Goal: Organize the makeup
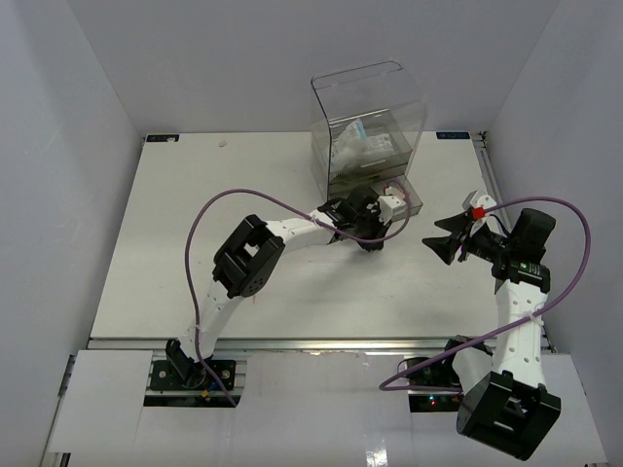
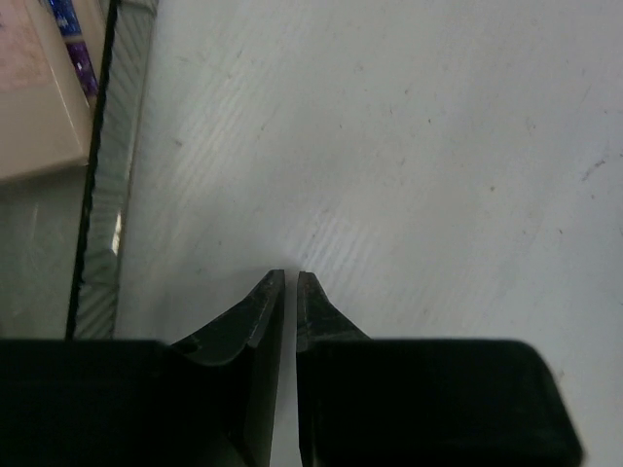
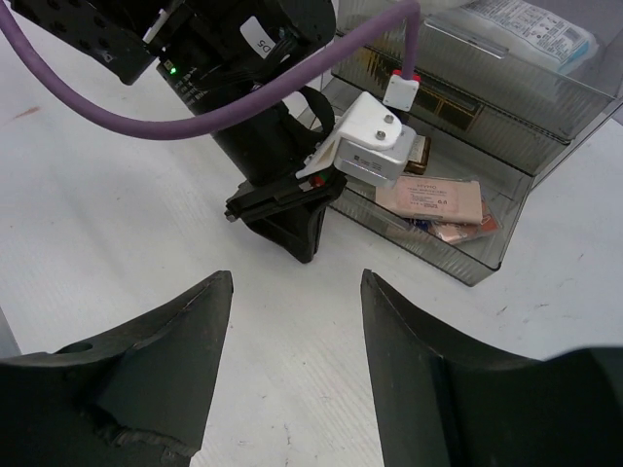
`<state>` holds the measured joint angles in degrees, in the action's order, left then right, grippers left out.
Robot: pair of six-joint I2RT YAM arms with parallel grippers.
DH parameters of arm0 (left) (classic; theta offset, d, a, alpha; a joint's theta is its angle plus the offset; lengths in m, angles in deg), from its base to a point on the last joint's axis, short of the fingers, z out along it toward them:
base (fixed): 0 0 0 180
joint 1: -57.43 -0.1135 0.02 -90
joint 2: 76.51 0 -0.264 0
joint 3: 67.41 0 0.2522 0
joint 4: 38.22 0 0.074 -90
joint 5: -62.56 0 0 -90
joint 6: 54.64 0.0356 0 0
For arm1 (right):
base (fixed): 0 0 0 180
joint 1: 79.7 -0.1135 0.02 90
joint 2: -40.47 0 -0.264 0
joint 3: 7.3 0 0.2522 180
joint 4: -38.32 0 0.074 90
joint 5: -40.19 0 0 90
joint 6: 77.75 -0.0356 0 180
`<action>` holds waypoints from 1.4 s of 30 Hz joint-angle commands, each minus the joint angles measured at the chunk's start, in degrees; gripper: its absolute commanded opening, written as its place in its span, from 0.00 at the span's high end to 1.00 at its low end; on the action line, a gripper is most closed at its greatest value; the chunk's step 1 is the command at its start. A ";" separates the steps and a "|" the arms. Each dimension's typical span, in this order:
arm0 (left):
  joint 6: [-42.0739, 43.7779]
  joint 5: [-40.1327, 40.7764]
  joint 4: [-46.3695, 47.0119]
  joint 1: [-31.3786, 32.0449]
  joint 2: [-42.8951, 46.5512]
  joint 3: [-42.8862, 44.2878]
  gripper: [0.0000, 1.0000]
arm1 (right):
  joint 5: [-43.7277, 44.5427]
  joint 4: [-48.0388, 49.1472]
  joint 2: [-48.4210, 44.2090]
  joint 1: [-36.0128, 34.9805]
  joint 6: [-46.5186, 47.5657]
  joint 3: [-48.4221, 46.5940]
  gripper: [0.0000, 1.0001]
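Pink palette (image 3: 428, 197) lying flat in the pulled-out bottom drawer (image 3: 428, 250), overlapping a coppery palette (image 3: 459, 233); white-blue sachet (image 3: 531, 29) flat in a higher compartment

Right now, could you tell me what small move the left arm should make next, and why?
Probably push the open bottom drawer shut with the left gripper: its empty fingers are nearly together beside the drawer, and the palettes already lie inside.

Surface finish, as observed: the table (image 2: 438, 146) is white, matt, faintly scuffed and streaked. The drawer box (image 1: 368, 107) is clear glossy acrylic. The sachet (image 3: 531, 29) is shiny plastic film. The pink palette (image 3: 428, 197) looks matt. The left gripper (image 2: 290, 282) and right gripper (image 3: 297, 292) are black matt plastic. The purple cable (image 3: 195, 122) has a smooth sheath.
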<state>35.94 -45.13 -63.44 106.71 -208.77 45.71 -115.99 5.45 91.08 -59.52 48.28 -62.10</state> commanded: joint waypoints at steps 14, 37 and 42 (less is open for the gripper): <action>9.71 26.81 -0.91 0.15 -7.16 14.63 0.42 | -1.23 2.41 -1.03 0.39 -0.43 0.17 0.38; 6.23 22.46 -2.16 -4.54 -4.61 17.16 0.11 | -1.32 2.89 -0.51 0.91 -1.35 0.31 0.38; 3.83 11.32 -1.06 -3.99 3.55 10.02 0.13 | -0.75 2.85 -0.03 1.14 -2.12 0.03 0.37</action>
<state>42.22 -23.41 -65.26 102.75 -216.76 60.16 -116.00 6.70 91.04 -59.00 46.99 -62.08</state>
